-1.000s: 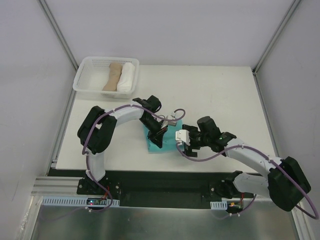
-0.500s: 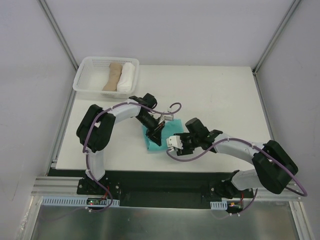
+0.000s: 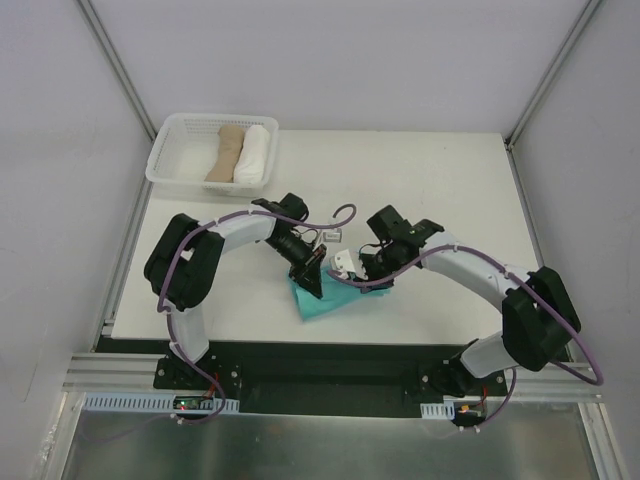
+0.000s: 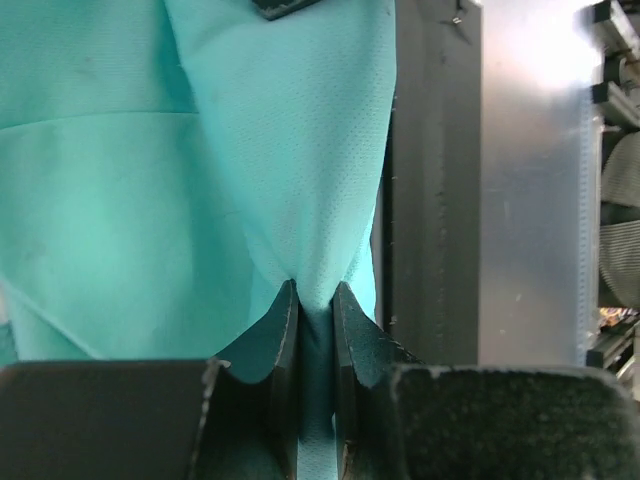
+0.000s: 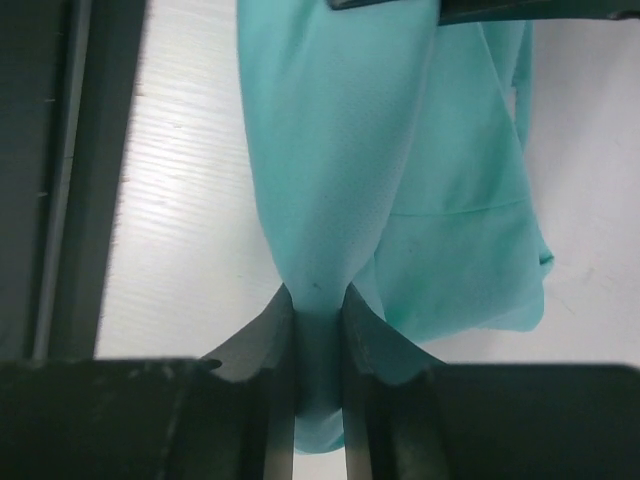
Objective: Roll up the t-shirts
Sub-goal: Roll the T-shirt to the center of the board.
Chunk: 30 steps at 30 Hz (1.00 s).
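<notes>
The left gripper [image 4: 315,298] is clamped on a gathered fold of the teal t-shirt [image 4: 150,200], the cloth bunching into a narrow pleat between its dark fingers. The right gripper [image 5: 318,305] pinches a similar fold in the same way, jaws nearly together with cloth between them. From above, the two grippers sit close together over the middle of the table [image 3: 450,200], left one on the left. The shirt spreads from both pinch points toward the near edge as a rumpled, roughly triangular patch, with part of it resting on the table. Its longer side seems to run left to right between the two grips. Both arms already hold it, so neither has to reach. Any rolling move probably depends on keeping that shared edge taut. A white basket [image 3: 170,165] at the far left corner holds two rolled cloths, well apart from the shirt.
</notes>
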Available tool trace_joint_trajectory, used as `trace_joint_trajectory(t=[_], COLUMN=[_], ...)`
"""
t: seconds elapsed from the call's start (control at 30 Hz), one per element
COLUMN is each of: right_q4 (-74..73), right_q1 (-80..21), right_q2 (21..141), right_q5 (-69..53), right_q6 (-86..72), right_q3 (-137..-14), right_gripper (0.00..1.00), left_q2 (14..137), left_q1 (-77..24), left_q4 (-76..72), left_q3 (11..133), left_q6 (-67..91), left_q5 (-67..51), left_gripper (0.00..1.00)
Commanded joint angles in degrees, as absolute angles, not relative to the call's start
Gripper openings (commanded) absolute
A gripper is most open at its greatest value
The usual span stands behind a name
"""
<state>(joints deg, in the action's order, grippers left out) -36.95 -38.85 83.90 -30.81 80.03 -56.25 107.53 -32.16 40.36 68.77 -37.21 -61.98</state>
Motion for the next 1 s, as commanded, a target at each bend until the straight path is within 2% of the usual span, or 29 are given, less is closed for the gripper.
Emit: trace_joint_trajectory(t=[0.0, 0.37, 0.57, 0.67, 0.7, 0.73, 0.83, 0.97], right_q4=[-59.92, -79.35, -86.39, -88.41, -89.55, -91.82, -94.99, -95.1], right_q1=[-37.53, -37.35, -37.26, -37.35, -37.7, -37.71, -37.88, -38.93], right_q2=[87.0, 106.16, 114.87, 118.2, 119.34, 122.05, 125.67, 129.1], right_q5=[-34.54, -40.6, -40.52, -39.64, -39.12, -38.94, -38.67, -37.53], right_q6=[86.57, 93.51, 97.03, 98.17, 98.7, 99.66, 100.19, 97.48], right_q3=[-62.04, -75.58, -80.77, -82.35, -83.66, -84.54, -87.88, -90.0], right_gripper=[0.14, 0.15, 0.15, 0.16, 0.15, 0.16, 0.16, 0.15], left_q2=[103.1, 106.61, 113.01, 116.27, 116.11, 115.84, 112.95, 105.41], left_q1=[-31.38, -31.46, -31.38, -31.03, -30.33, -29.8, -26.03, -20.49], left_q4=[44.56, 47.99, 51.93, 53.44, 53.0, 51.26, 49.4, 49.39], left_q3=[64.78, 62.32, 66.17, 67.06, 66.8, 66.45, 65.3, 65.65], left_q6=[-34.28, -27.68, -25.67, -23.91, -23.3, -22.33, -19.17, -16.36], left_q5=[-60.38, -58.71, -58.97, -59.94, -59.94, -58.9, -56.87, -48.11], left_gripper=[0.0, 0.0, 0.0, 0.1, 0.22, 0.27, 0.32, 0.35])
